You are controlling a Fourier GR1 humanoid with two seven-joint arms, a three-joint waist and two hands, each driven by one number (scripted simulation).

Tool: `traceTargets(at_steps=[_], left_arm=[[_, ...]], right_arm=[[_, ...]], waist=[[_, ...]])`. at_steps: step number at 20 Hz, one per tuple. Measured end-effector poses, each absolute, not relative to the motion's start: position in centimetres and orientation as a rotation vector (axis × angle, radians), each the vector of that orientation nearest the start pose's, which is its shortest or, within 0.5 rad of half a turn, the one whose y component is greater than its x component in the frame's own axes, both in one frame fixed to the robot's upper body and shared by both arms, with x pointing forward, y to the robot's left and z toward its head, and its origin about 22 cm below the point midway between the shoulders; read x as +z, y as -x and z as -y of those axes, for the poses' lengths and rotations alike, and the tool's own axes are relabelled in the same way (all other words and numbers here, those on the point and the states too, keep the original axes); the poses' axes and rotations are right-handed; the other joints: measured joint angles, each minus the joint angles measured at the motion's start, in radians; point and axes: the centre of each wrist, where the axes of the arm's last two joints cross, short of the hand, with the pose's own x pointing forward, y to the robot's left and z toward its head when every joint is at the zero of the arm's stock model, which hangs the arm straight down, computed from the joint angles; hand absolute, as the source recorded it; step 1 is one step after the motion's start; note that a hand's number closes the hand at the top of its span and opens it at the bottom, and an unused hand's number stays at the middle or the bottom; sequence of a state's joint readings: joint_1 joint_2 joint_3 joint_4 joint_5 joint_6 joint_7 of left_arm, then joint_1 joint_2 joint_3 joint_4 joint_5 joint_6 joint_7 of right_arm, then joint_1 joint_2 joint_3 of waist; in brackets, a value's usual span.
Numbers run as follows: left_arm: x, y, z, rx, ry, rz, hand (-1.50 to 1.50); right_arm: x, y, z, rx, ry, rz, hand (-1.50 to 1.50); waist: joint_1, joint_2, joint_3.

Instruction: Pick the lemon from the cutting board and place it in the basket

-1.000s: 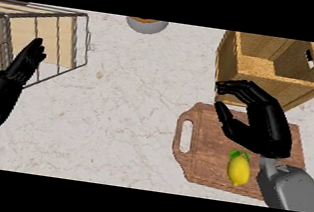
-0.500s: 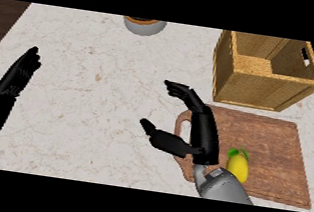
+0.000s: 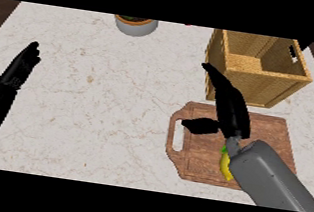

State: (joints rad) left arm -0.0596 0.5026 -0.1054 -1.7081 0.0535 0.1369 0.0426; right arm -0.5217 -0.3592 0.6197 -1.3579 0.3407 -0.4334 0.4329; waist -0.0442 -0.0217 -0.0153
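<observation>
Yellow lemon [image 3: 224, 168] lies on the cutting board [image 3: 201, 159] — right hand [image 3: 232, 116] above it, fingers [image 3: 223, 89] straight, holding nothing.

The pale, marble-veined desk [image 3: 101, 100] carries three things. A small grey pot [image 3: 135, 26] sits at its far edge, and a slatted wooden basket [image 3: 256, 84] stands at the far right. Just in front of the basket lies a brown wooden cutting board [image 3: 272, 132], its handle slot turned left.
</observation>
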Motion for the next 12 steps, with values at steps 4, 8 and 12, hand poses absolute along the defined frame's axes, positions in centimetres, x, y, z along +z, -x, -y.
traceTargets(at_steps=[4, 8, 12], left_arm=[[8.0, -25.6, -29.6, -0.357, -0.337, 1.691, 0.0], [7.8, -26.0, -29.7, -0.354, -0.336, 1.694, 0.0], [7.8, -26.7, -29.6, -0.356, -0.33, 1.701, 0.0]], right_arm=[[7.8, -32.1, 14.9, 0.986, 0.686, 1.313, -1.5], [11.4, -32.4, 13.9, 1.175, 0.688, 1.091, -1.5], [15.6, -32.8, 13.1, 1.275, 0.66, 0.94, -1.5]], waist=[[0.006, 0.0, -0.001], [0.009, 0.001, 0.003], [0.015, 0.008, 0.008]])
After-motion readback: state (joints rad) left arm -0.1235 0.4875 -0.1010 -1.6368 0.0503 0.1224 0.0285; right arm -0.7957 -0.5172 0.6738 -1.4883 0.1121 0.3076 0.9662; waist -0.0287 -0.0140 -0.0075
